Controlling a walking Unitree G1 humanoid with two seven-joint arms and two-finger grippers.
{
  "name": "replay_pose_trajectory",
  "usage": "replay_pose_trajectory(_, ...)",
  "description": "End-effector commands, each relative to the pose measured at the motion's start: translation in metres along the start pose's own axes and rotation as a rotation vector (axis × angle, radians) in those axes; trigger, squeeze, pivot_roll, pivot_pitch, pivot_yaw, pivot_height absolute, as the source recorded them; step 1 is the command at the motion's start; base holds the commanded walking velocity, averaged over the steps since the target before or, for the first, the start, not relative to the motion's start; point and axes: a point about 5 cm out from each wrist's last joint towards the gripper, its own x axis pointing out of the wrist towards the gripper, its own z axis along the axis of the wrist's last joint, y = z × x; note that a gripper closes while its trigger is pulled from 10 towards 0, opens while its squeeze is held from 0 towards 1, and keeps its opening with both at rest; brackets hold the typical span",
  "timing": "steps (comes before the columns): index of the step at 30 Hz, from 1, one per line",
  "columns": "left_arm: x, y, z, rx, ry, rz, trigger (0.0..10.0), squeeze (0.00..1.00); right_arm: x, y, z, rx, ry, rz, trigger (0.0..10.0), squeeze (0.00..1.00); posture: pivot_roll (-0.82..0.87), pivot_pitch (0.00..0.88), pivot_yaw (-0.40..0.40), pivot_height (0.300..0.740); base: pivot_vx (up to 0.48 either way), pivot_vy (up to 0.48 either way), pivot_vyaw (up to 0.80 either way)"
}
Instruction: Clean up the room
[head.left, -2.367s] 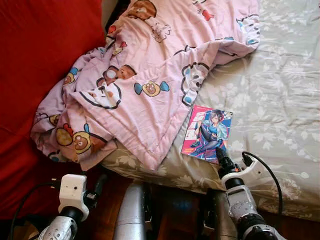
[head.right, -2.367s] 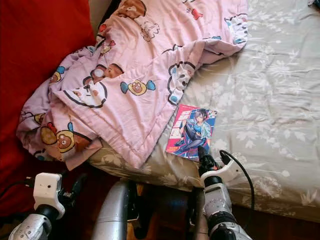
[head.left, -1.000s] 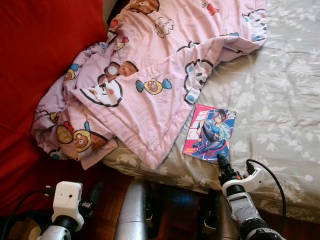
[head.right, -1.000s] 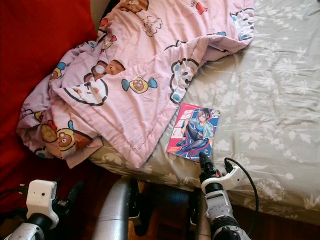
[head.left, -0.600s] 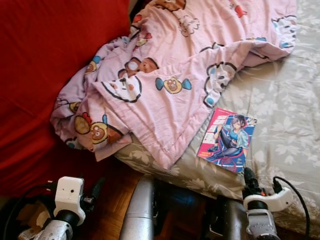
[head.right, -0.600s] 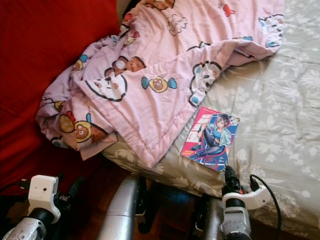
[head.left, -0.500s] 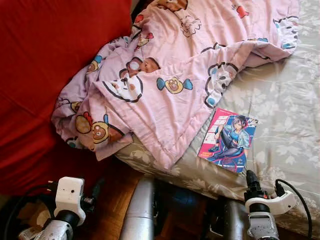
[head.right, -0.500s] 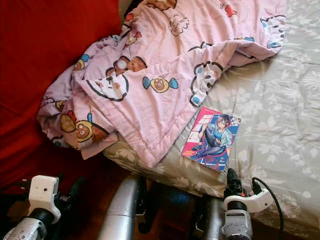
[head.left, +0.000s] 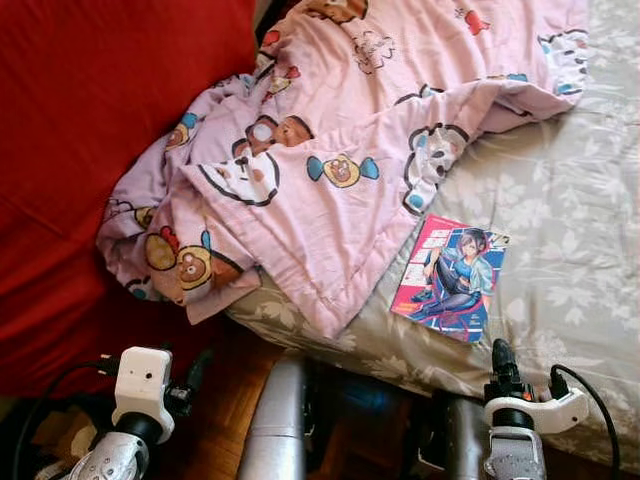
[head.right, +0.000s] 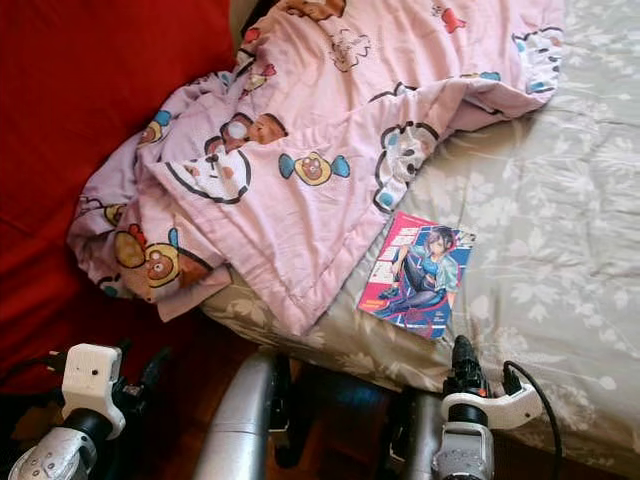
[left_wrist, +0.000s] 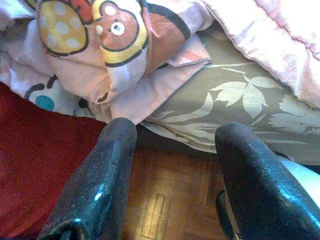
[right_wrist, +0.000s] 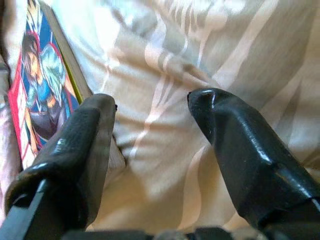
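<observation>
The book (head.left: 450, 277) lay flat on the bed (head.left: 560, 200) at the quilt's (head.left: 330, 150) five o'clock, and the right gripper (right_wrist: 150, 125), fingers apart, waited at the book's six o'clock, seemingly to grasp it, while the left gripper (left_wrist: 172, 165) idled raised, also spread.

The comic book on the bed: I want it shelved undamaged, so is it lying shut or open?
Shut. The comic book lies flat on the grey floral sheet, its full front cover facing up, no inner pages showing.
</observation>
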Motion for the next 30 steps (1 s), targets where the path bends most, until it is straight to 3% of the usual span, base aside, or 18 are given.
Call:
replay_pose_trajectory(1,-0.006,0.001,-0.011,0.026,0.047,-0.005,10.0,0.0,-0.012,-0.013,0.002,0.021,-0.025,-0.047,10.0,0.0,0.23,0.372,0.134,0.616,0.0,0.0,0.0)
replay_pose_trajectory(6,-0.005,0.0,-0.011,0.026,0.044,-0.005,10.0,0.0,-0.01,-0.004,0.008,0.025,-0.05,0.025,10.0,0.0,0.23,0.371,0.131,0.616,0.0,0.0,0.0)
replay_pose_trajectory(15,-0.005,-0.002,-0.013,0.024,0.042,-0.006,10.0,0.0,0.007,0.029,0.0,0.075,-0.001,0.167,10.0,0.0,0.23,0.374,0.129,0.616,0.0,0.0,0.0)
replay_pose_trajectory(20,-0.007,-0.001,-0.014,0.026,0.043,-0.004,10.0,0.0,0.019,0.051,-0.022,0.102,0.117,0.228,10.0,0.0,0.24,0.382,0.133,0.616,0.0,0.0,0.0)
replay_pose_trajectory(23,-0.009,0.0,-0.014,0.029,0.046,0.0,10.0,0.0,0.022,0.057,-0.035,0.095,0.179,0.231,10.0,0.0,0.25,0.385,0.133,0.616,0.0,0.0,0.0)
replay_pose_trajectory(30,-0.012,0.002,-0.015,0.034,0.052,0.004,10.0,0.0,0.019,0.055,-0.044,0.102,0.203,0.203,10.0,0.0,0.26,0.389,0.139,0.616,0.0,0.0,0.0)
